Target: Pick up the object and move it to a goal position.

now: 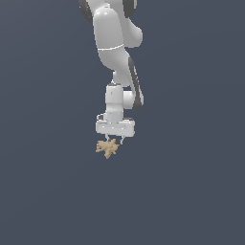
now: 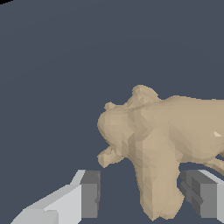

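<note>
The object [image 1: 107,148] is a small tan lump with stubby lobes, lying on the dark grey floor. In the exterior view it sits just under the white gripper [image 1: 115,140], a little toward the exterior view's left of the gripper's middle. The wrist view shows the object [image 2: 153,135] large and close, with one long lobe reaching down between the two grey pads [image 2: 89,194]. The gripper [image 2: 144,196] is open: a gap shows on each side of that lobe, and neither pad touches it.
The dark grey floor [image 1: 191,191] runs flat in every direction around the object. The white arm [image 1: 112,43] comes down from the top of the exterior view. Nothing else is in sight.
</note>
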`<state>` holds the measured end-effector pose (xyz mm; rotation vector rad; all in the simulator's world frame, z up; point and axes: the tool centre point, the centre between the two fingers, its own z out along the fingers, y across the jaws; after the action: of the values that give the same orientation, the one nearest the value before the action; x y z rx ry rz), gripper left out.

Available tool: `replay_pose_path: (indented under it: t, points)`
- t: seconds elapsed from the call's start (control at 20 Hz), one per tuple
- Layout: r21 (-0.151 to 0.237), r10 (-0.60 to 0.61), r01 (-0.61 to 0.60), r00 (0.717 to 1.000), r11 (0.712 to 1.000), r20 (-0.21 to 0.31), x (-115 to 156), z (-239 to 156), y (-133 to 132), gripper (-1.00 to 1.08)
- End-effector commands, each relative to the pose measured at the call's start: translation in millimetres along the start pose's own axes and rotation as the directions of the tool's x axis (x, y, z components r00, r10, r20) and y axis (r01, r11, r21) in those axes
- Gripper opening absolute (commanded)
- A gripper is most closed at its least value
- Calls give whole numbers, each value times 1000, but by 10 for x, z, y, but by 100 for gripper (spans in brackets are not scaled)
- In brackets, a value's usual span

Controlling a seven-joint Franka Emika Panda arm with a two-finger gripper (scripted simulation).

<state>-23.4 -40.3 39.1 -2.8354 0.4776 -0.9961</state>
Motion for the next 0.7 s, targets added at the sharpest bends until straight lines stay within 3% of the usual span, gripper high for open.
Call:
replay_pose_path:
  t: [0.0,0.35,0.65]
  points:
    - [-2,1,-1,1000,1000,1,-2,4,12,-100]
    - [1,1,-1,1000,1000,0,18,12,-40,-100]
    - [2,2,-2,1000,1000,1,117,73,-252,-100]
